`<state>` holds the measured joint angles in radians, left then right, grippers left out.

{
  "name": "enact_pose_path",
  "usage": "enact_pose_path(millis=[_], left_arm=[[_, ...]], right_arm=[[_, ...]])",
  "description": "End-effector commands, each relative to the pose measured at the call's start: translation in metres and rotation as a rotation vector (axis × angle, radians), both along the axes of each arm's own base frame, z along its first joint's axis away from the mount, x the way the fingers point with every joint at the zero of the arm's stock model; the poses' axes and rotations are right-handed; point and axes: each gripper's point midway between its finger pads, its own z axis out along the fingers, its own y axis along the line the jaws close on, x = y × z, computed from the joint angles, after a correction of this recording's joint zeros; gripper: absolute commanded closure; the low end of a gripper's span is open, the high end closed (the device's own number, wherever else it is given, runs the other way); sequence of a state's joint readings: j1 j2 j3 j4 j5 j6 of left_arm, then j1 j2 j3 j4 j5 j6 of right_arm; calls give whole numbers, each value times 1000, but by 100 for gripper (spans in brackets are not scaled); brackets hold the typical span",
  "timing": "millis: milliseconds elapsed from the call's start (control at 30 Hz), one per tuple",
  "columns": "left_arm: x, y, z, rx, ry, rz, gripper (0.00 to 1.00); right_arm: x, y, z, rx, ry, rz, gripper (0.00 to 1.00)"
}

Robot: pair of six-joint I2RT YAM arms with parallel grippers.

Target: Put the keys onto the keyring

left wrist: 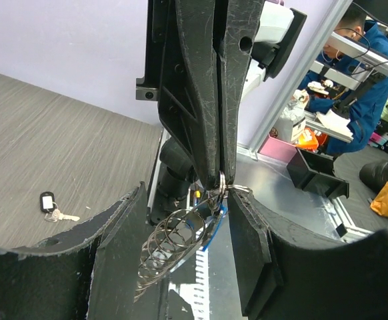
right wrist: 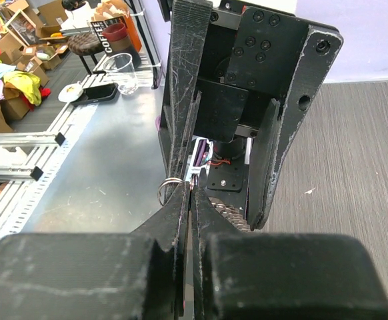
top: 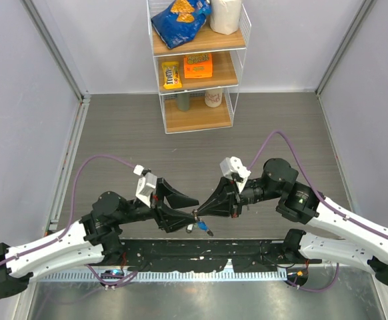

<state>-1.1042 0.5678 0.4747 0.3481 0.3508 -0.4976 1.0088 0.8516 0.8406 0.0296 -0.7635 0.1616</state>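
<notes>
**Desk:** Largest item first.

**Operator:** Keyring (left wrist: 173,245). Grey metal, with a run of thin silver links sagging through the lower centre of the left wrist view. A blue tag dangles under the two claws at the centre of the top view. It hangs in the air, off the table (left wrist: 47,133). I'd rate it light, with a stiff loop and a floppy, slick chain. Take it by the rigid loop, never the chain.

**Desk:** Claws?

**Operator:** Left gripper (top: 194,208): jaws about half apart, chain lying in the gap. I cannot tell whether the pads bear on anything. Right gripper (left wrist: 219,179): pinched fully together on a small silver ring (left wrist: 221,190), just above the chain.

**Desk:** Keys?

**Operator:** One key (left wrist: 54,209) listed: black tag, silver head and blade, lying flat on the table at the lower left of the left wrist view, well apart from both claws. Tiny, hard and thin; I'd pick it up by the head. The second key I cannot find.
</notes>
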Motion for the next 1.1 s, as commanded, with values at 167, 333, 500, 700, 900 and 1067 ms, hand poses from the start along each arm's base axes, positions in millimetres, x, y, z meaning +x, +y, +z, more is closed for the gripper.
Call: enact_pose_path(millis=[167,333,500,700,900,1067], left_arm=[[0,3,27,-65,-50,10,43],[1,1,27,-60,-55,7,53],[-2,-2,29,-50,-63,-13,91],[-7,-4,31,-50,-78,-49,100],[-11,-3,35,-53,-86,-70,100],[-11,-4,32,-34,-83,-70,100]], right_arm=[[-1,3,7,27,-8,3,95],[-2,3,7,27,-8,10,95],[-5,5,5,21,1,21,95],[-6,6,5,20,0,24,95],[-5,3,7,17,-2,7,95],[-4,-5,16,43,-22,-28,54]])
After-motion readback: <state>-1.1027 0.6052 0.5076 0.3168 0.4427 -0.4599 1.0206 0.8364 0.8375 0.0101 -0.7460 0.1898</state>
